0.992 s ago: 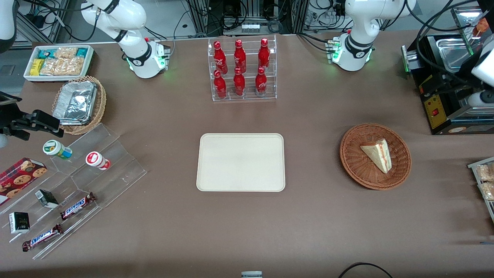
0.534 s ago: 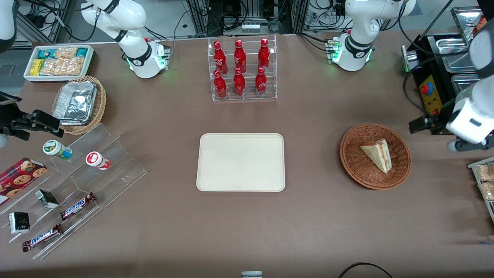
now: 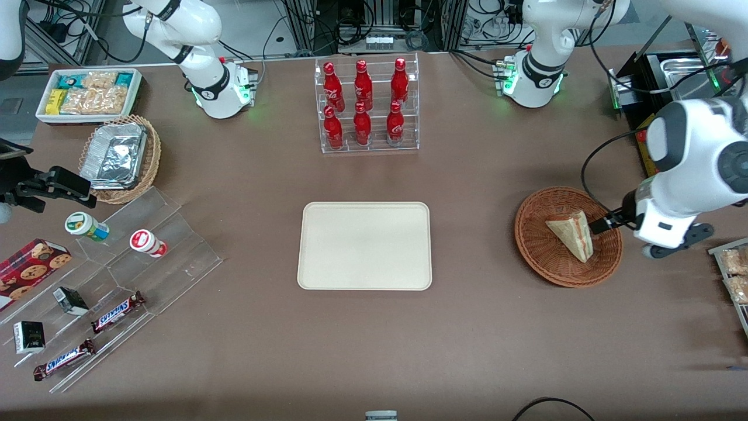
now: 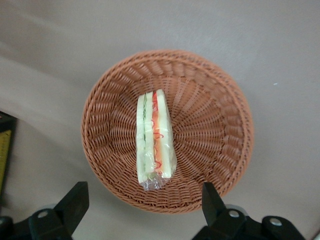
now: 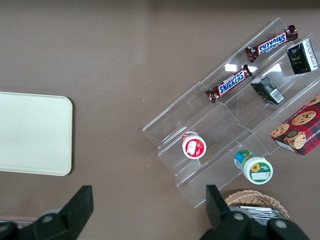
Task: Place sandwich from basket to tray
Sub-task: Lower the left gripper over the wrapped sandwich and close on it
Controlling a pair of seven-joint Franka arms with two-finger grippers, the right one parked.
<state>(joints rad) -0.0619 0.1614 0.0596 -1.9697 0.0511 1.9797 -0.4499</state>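
1 sandwich (image 4: 155, 137) in basket (image 4: 215, 120) | gripper (image 4: 142, 200) above — fingers spread | tray (image 3: 364, 245) bare

One sandwich (image 3: 571, 234), one basket (image 3: 534, 245), one tray (image 3: 364, 245), six red bottles (image 3: 362, 124), two Snickers bars (image 3: 118, 311), one end effector (image 4: 145, 207) above the basket.

- Front view: high, steep look down on the whole table (image 3: 467, 351), facing both arm bases.
- Left wrist view: straight down, close over the basket (image 4: 220, 150) and sandwich (image 4: 155, 137); gripper (image 4: 142, 202) fingers spread wide at the frame's edge. Shares basket (image 3: 540, 257) and sandwich (image 3: 571, 234) with front view.
- Right wrist view: straight down, higher up; shares the tray (image 5: 30, 132) with front view (image 3: 365, 245).
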